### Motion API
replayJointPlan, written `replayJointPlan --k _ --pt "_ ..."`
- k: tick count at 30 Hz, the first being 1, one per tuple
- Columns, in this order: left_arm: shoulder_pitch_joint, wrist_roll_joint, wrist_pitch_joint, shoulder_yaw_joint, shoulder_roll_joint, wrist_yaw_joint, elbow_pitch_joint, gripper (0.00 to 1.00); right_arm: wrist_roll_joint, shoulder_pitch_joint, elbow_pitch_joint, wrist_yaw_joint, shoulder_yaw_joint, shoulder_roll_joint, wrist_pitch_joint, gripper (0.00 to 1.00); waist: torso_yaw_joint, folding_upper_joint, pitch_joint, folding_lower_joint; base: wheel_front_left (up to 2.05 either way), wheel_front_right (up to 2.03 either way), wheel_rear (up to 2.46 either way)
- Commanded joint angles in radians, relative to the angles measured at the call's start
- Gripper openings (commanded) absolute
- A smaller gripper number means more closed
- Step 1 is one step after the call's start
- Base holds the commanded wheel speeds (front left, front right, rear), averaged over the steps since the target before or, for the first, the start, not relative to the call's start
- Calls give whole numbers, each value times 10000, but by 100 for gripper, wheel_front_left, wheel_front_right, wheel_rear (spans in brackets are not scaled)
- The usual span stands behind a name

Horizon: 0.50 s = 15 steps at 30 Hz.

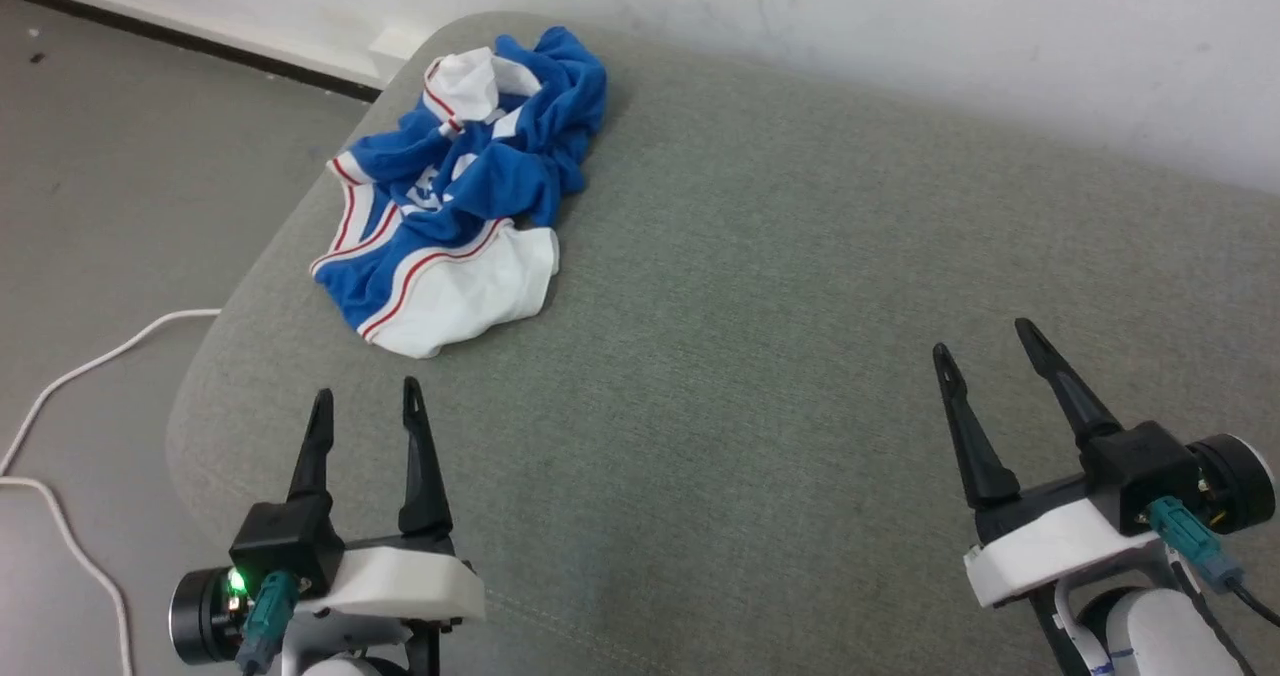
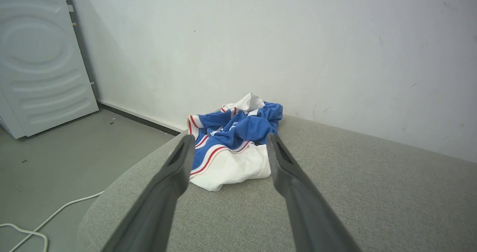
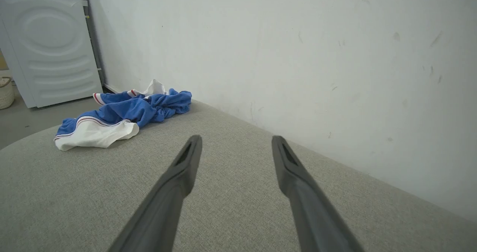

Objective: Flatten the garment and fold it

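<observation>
The left pincer [image 1: 366, 388] sits at the lower left of the head view. Its dark fingers are spread, hold nothing, and point up the frame toward the jersey shirt [image 1: 470, 196]. The right pincer [image 1: 982, 336] at the lower right is equally spread and empty, angled slightly leftward, and well apart from the cloth. The jersey lies in a crumpled heap at the upper left, on the grey upholstered cushion [image 1: 750, 306] near its rounded corner. A white cable [image 1: 70, 376] trails on the floor at the far left.

In the left wrist view, the left pincer [image 2: 230, 137] frames the jersey [image 2: 234, 132] between its parted fingers. It is lined up with the heap but not touching it, and the forearm is held low and nearly level over the cushion.

In the right wrist view, the right pincer [image 3: 236, 137] points at bare cushion. The jersey [image 3: 123, 114] is off at the middle left.

The shirt looks light, limp and probably slick, so it is likely to sag and bunch when lifted. The white sleeve's red-trimmed edge, nearest the left pincer, seems the best place to pinch.
</observation>
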Motion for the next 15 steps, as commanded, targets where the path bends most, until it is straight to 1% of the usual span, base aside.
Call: replayJointPlan --k 1,15 --pt "133 -120 -109 -45 -27 119 -69 100 93 -167 -44 -14 53 -84 -91 100 146 0 57 0 -6 -6 -6" --pt "239 -339 -402 -429 -31 575 -211 100 348 -202 -174 -16 389 -406 -328 100 890 0 249 0 -4 -4 -4"
